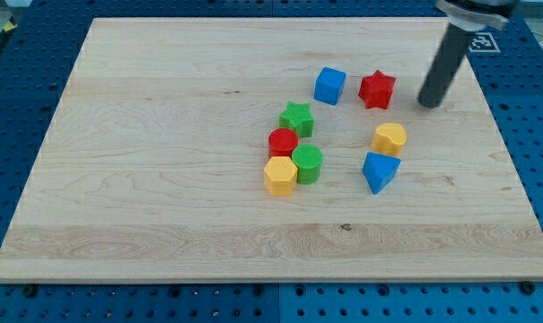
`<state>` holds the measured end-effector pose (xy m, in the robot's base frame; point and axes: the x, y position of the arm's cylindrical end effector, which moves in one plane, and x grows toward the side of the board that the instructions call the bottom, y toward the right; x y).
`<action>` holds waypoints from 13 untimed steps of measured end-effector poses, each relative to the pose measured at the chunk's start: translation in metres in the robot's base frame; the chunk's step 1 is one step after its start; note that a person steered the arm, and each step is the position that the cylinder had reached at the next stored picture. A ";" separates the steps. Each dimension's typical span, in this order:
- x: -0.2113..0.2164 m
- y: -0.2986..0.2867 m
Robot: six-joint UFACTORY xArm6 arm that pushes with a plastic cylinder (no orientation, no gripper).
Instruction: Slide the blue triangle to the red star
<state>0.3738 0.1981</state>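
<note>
The blue triangle (380, 171) lies right of the board's middle, just below a yellow heart-like block (389, 138). The red star (377, 90) sits above them, near the view's top, with a blue cube (329, 86) on its left. My tip (430, 103) rests on the board just right of the red star, apart from it, and well above the blue triangle.
A cluster left of the triangle holds a green star (296, 118), a red cylinder (283, 142), a green cylinder (308, 164) and a yellow hexagon (280, 176). The wooden board (163, 135) lies on a blue pegboard table (20, 72).
</note>
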 end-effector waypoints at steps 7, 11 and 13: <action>0.158 -0.054; 0.068 -0.097; 0.084 -0.099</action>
<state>0.4576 0.0987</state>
